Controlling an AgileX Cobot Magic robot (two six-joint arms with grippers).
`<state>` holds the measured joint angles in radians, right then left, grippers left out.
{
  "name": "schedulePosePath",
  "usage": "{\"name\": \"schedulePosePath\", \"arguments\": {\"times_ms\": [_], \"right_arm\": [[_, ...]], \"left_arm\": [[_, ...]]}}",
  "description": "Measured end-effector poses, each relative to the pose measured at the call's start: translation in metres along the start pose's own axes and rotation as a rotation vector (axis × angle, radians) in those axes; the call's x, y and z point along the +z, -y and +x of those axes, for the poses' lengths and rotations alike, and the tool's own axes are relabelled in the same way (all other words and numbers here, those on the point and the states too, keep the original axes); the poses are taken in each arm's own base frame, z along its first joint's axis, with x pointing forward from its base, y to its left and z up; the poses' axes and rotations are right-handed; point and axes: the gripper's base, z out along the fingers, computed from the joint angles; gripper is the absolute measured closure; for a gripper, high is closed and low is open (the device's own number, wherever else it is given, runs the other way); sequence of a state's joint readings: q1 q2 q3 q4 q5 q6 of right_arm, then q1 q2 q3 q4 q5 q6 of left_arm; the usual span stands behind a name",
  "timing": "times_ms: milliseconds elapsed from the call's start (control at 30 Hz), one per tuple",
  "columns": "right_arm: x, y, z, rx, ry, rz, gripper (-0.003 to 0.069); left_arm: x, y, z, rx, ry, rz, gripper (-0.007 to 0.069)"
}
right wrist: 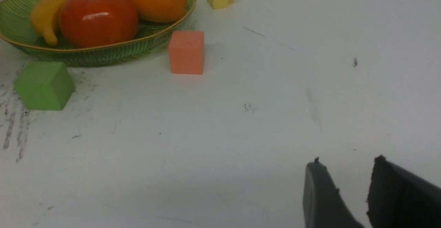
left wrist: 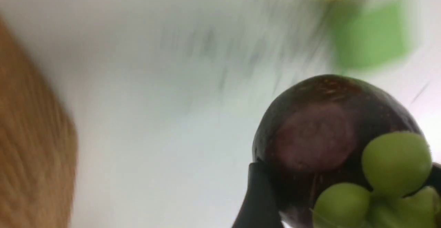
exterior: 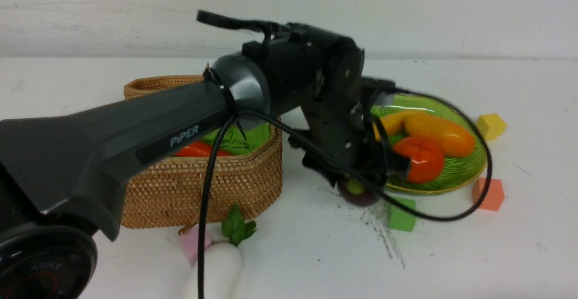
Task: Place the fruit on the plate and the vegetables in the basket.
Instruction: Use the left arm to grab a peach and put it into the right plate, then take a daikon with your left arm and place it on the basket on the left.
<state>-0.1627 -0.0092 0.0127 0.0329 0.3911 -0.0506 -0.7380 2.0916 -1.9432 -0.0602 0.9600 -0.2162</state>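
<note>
One white radish (exterior: 216,265) lies nearest us on the counter (exterior: 519,254), green leaves pointing at the basket, with a pink cube (exterior: 190,245) touching it. At the near left corner a round arm joint reads "AGILE"; we can't read the rest. The left forearm carries the label "PiPER" and crosses in front of the basket (exterior: 203,186). Inside, on the green lining, lies a red pepper (exterior: 195,149).

The left pincer (exterior: 356,186) sits right of the basket, low over the counter, clamped on the dark purple mangosteen (exterior: 359,193). The left wrist view shows a finger (left wrist: 258,197) pressed to the fruit; the background there is blurred. A green cube (exterior: 401,215) is just beside it.

The right pincer (right wrist: 344,162) has its jaws apart over bare counter, holding nothing.

Further back, the green plate (exterior: 460,172) holds persimmon (exterior: 422,159), mango (exterior: 440,134) and banana (exterior: 392,123). An orange cube (exterior: 488,194) is near the plate's rim and a yellow cube (exterior: 491,125) is behind it.
</note>
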Motion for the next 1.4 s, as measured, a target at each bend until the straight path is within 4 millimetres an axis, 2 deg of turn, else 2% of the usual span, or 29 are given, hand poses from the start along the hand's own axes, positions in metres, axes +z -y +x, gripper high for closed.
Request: {"name": "schedulePosePath", "arguments": {"times_ms": [133,267,433,600,733,967,1100,1200,1300,1400], "right_arm": [[0.0,0.0,0.0,0.0,0.0,0.0,0.0421],[0.0,0.0,0.0,0.0,0.0,0.0,0.0421],[0.0,0.0,0.0,0.0,0.0,0.0,0.0421],[0.0,0.0,0.0,0.0,0.0,0.0,0.0421],[0.0,0.0,0.0,0.0,0.0,0.0,0.0421],[0.0,0.0,0.0,0.0,0.0,0.0,0.0421],[0.0,0.0,0.0,0.001,0.0,0.0,0.0421],[0.0,0.0,0.0,0.0,0.0,0.0,0.0421],[0.0,0.0,0.0,0.0,0.0,0.0,0.0421],[0.0,0.0,0.0,0.0,0.0,0.0,0.0421]], "left_arm": [[-0.012,0.005,-0.025,0.015,0.198,0.026,0.0105],[0.005,0.005,-0.036,0.004,0.267,0.029,0.0105],[0.042,0.0,-0.035,-0.051,0.233,0.013,0.0105],[0.067,-0.003,-0.029,-0.086,0.205,0.008,0.0105],[0.071,-0.003,-0.028,-0.088,0.199,0.006,0.0102],[0.071,-0.003,-0.028,-0.091,0.194,0.005,-0.0012],[0.071,-0.004,-0.027,-0.091,0.188,0.003,-0.0014],[0.06,-0.003,-0.028,-0.091,0.18,0.001,-0.0001],[0.032,-0.003,-0.033,-0.066,0.193,-0.028,0.0014],[-0.031,-0.003,-0.037,-0.014,0.216,-0.074,0.0036]]}}
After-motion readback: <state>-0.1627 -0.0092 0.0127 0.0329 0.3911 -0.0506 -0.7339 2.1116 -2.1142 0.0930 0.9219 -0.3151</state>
